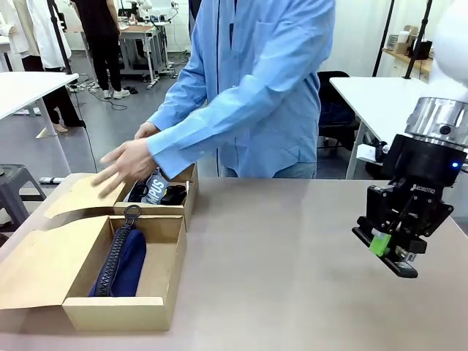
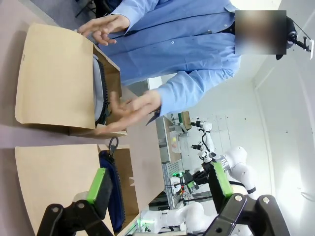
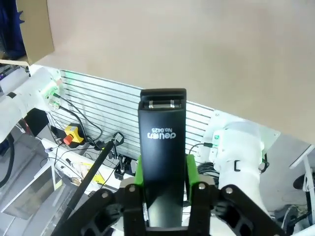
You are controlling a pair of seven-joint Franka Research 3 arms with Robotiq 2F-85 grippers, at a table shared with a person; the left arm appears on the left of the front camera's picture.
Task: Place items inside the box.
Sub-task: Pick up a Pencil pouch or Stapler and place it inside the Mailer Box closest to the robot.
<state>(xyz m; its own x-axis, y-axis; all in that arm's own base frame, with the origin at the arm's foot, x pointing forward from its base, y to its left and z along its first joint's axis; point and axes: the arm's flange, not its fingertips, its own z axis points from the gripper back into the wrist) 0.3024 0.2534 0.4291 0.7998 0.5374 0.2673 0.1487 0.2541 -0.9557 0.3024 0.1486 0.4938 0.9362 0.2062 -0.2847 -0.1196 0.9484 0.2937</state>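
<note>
Carrying the black stapler (image 3: pixel 162 128) over to the far box (image 1: pixel 191 197) could, I'd say, bump the person's hand (image 1: pixel 128 164) hovering there. The right hand (image 1: pixel 391 252) is pinching the stapler, tilting down above the bench (image 1: pixel 278 248), well apart from that box. The left hand (image 2: pixel 160 182) is hanging spread, empty.
</note>
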